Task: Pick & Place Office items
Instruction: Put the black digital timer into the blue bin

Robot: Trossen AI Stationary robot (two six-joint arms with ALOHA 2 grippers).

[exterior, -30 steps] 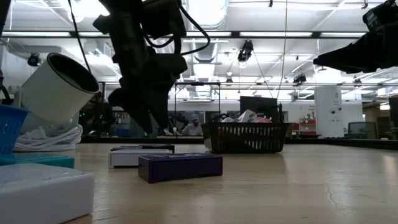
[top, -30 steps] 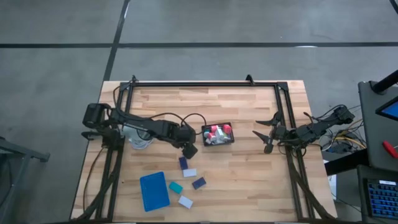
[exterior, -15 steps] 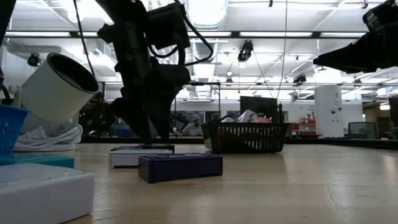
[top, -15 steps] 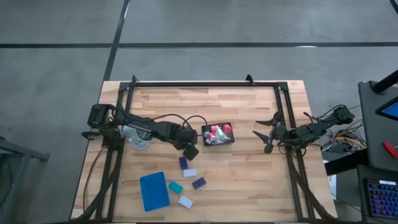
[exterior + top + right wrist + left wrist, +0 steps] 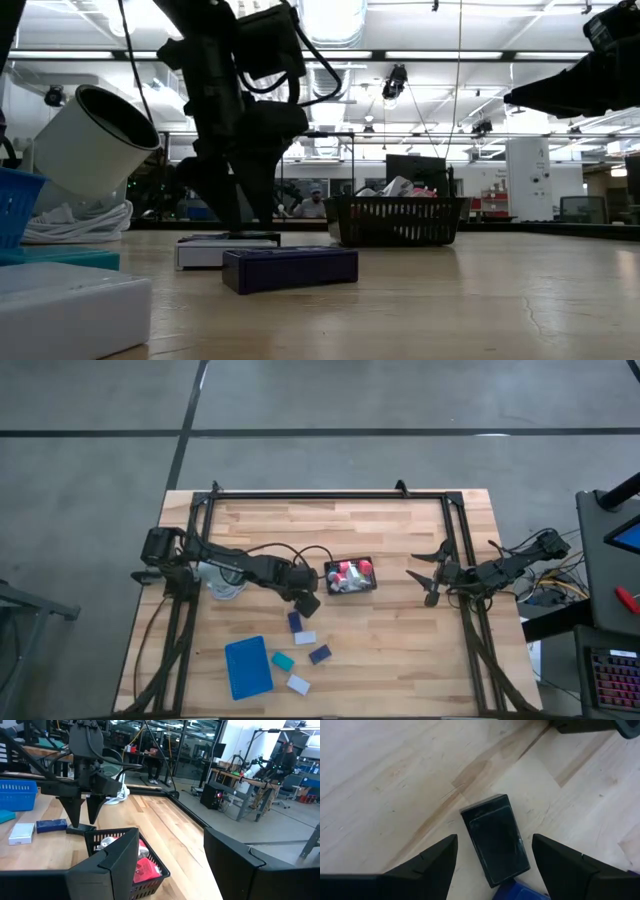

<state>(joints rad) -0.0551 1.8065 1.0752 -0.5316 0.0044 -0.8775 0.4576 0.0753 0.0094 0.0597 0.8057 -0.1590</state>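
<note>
Left gripper (image 5: 492,857) jaws spread wide and empty, lowered over a small flat black rectangular block (image 5: 496,845) lying on the table between the fingers, not yet touched; a navy block edge (image 5: 520,892) lies just beside it. In the high view the left gripper (image 5: 303,601) sits just beside the black mesh basket (image 5: 350,575) near the table middle. Right gripper (image 5: 430,582) jaws open, holding nothing, parked at the table's right edge, well apart from the items. Progress looks partial: basket already holds red, pink and white bits, while several pieces are left out on the table: a white block (image 5: 305,637), a navy block (image 5: 320,654), a teal block (image 5: 283,660), another white block (image 5: 298,683), next to a flat blue rectangular tray (image 5: 248,666). Table is light wood planks (image 5: 400,650) with a black frame. Low view shows a tilted white cylinder (image 5: 95,140) on the left and a large hall with ceiling strip lights beyond; a person (image 5: 314,203) is far back.
</note>
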